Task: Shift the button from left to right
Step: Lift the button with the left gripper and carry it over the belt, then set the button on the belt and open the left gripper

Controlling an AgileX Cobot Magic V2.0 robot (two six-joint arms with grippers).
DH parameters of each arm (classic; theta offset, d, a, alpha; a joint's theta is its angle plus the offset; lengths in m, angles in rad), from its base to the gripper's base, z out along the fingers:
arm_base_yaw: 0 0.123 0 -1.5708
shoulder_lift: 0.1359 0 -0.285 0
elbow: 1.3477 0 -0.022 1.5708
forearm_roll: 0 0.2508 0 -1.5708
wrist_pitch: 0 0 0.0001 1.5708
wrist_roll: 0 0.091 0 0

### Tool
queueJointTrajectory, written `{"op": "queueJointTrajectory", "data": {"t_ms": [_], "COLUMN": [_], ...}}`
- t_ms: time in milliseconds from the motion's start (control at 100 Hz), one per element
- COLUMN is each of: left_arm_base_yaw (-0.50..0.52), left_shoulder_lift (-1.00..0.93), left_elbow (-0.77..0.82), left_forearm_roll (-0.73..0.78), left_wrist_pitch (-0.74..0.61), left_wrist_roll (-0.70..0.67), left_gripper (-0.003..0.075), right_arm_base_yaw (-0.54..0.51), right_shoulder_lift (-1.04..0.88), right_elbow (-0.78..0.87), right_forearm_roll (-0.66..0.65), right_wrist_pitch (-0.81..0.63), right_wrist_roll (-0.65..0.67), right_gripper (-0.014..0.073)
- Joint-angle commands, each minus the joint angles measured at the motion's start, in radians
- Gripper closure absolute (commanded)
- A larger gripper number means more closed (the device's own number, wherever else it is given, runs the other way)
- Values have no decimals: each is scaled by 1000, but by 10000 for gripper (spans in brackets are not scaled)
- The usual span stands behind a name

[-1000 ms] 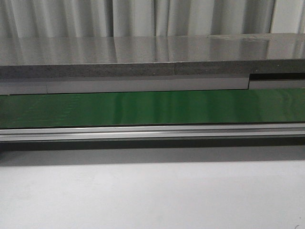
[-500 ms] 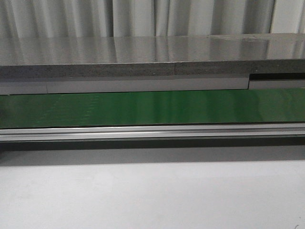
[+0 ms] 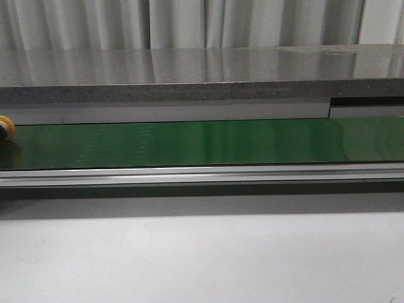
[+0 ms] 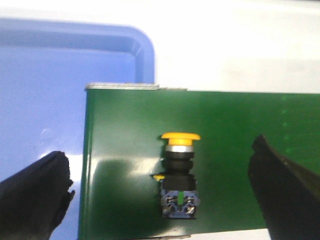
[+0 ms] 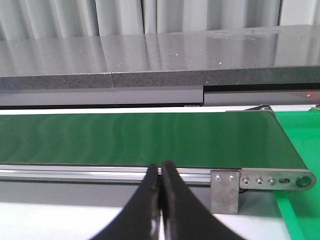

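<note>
Risk lies with the button [image 4: 179,175], lying on its side on the green belt [image 4: 225,125] between the wide-apart left fingers [image 4: 35,185]: a late close misses it, while the right fingers [image 5: 161,200] rest pressed together at the belt's 3 o'clock end.

Left tool [image 4: 162,192] fingers spread wide, right tool [image 5: 160,200] fingers pressed together

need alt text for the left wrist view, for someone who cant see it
A yellow-headed push-button lies on its side on the green conveyor belt, between the left gripper's two black fingers, which are spread wide and not touching it. A blue tray sits beyond the belt's end.
</note>
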Motion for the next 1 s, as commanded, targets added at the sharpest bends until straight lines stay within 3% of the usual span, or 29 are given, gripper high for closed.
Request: {"op": "queueJointTrajectory", "data": {"t_ms": [0, 550, 990], "left_arm_base_yaw": [-18, -243, -251], "left_shoulder_lift": [-115, -769, -1187], "left_elbow": [3, 624, 1048], "left_forearm_roll": [-114, -43, -53], "left_wrist_pitch": [-74, -707, -840], "left_wrist_roll": [68, 74, 74], "left_gripper": [30, 30, 30], "right_arm_base_yaw": [0, 0, 0], "right_shoulder_lift": [-19, -19, -19], "right_elbow": [-17, -17, -17], "right_forearm_roll": [-9, -9, -9], "right_wrist_pitch": [-77, -77, -77], "right_wrist_roll": [-3, -3, -3], "right_gripper": [660, 660, 660]}}
